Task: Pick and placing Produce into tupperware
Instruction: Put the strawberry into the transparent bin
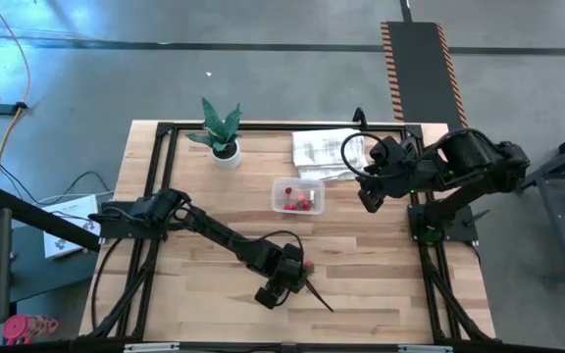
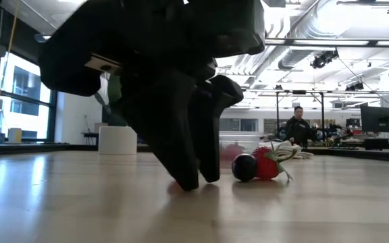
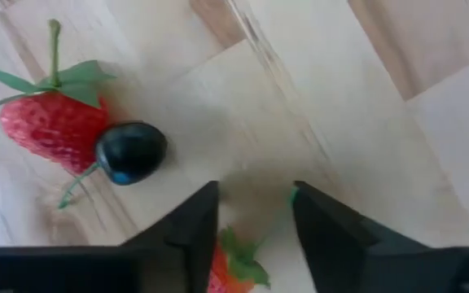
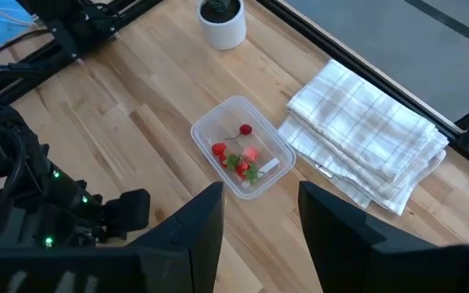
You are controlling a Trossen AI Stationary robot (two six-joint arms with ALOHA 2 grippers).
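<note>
My left gripper (image 3: 255,244) points steeply down at the table's near middle (image 1: 297,275), its fingertips at the wood (image 2: 200,181). It is open, with a small strawberry (image 3: 233,270) lying between its fingers. Just beyond lie a bigger strawberry (image 3: 51,130) and a dark cherry (image 3: 133,152), touching each other on the table. The clear tupperware (image 1: 297,195) stands farther back with several red pieces inside (image 4: 238,159). My right gripper (image 4: 260,236) hangs open, high over the table's right side (image 1: 371,196). My left gripper has the small strawberry's leafy end (image 3: 238,260) between its two fingers, which come from above, slanting down. The red flesh reaches one finger's inner face (image 3: 210,244); a gap shows at the other finger (image 3: 312,236). Whether it touches, I cannot tell. The strawberry lies on the table.
A potted plant (image 1: 222,132) stands at the far left. A folded white towel (image 1: 327,152) lies at the far right, beside the tupperware. Black frame rails (image 1: 155,176) run along the table's edges. A person (image 2: 297,125) is in the room beyond.
</note>
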